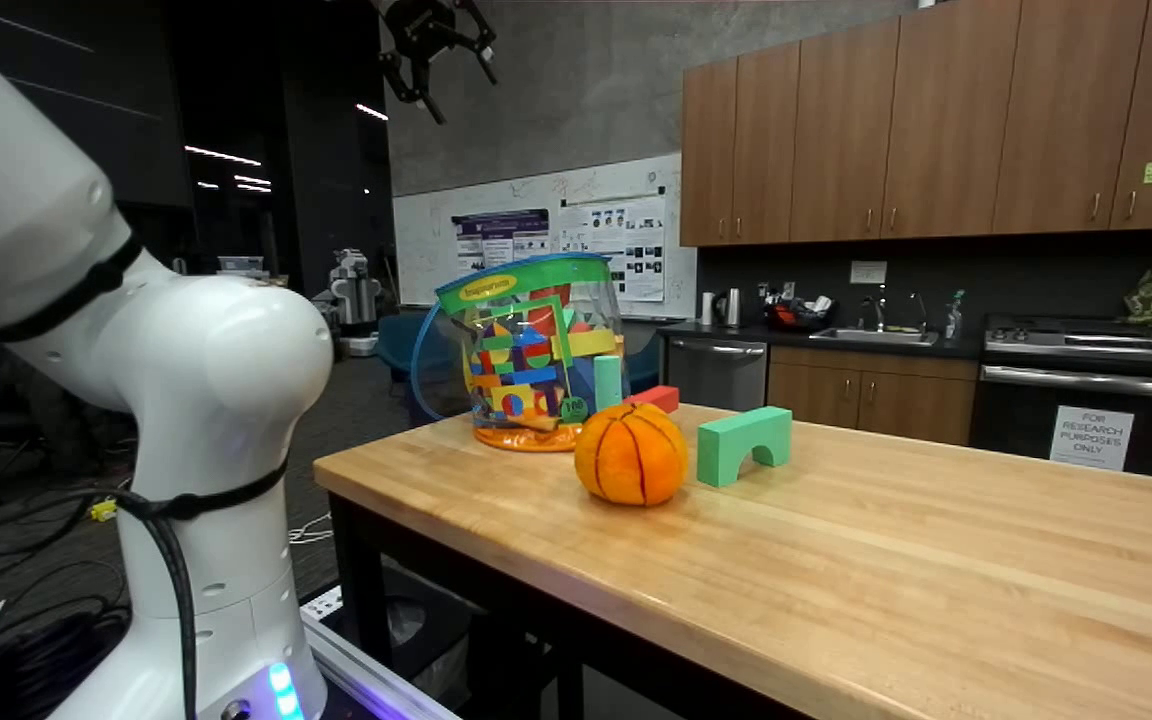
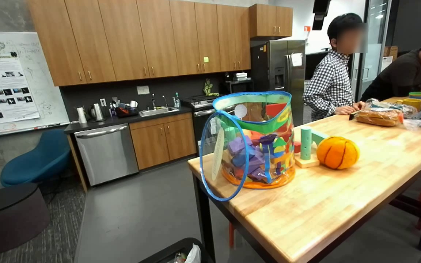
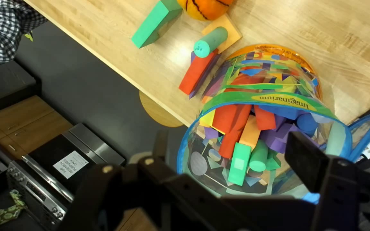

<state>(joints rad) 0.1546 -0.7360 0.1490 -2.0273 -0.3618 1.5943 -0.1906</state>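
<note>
My gripper is open and empty, high above the table in an exterior view [image 1: 464, 88]. In the wrist view its fingers [image 3: 233, 150] are spread over a clear zip bag [image 3: 275, 98] with its top open. The bag stands on the table in both exterior views [image 1: 491, 288] [image 2: 269, 126], with colourful blocks inside. Beside it, a green cylinder [image 3: 210, 41] stands on a tan block [image 3: 231, 29]. A red block [image 3: 198, 72] lies against a purple one. A green arch block [image 1: 746, 440] and an orange stuffed ball [image 1: 631, 455] with dark lines are near them.
The wooden table [image 2: 342, 204] has its corner near the bag. The bag's lid [image 2: 224, 199] hangs open past the edge. Bread in plastic [image 2: 380, 117] and a yellow mug [image 2: 411, 104] are at the far end, with two people beside it. A trash bin [image 2: 192, 243] stands below.
</note>
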